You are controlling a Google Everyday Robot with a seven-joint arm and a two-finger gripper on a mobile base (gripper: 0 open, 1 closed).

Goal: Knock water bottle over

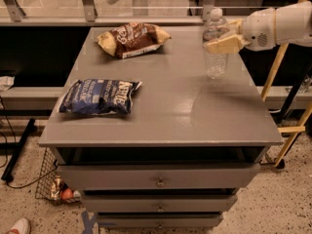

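Hand (220, 39) at water bottle (216, 65) on grey cabinet top (185, 108).

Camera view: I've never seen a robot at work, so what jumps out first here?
A clear water bottle stands upright near the far right edge of the grey cabinet top, with the robot's gripper reaching in from the right at its middle. Two chip bags lie on the left: a brown bag at the back, a blue bag nearer the front.
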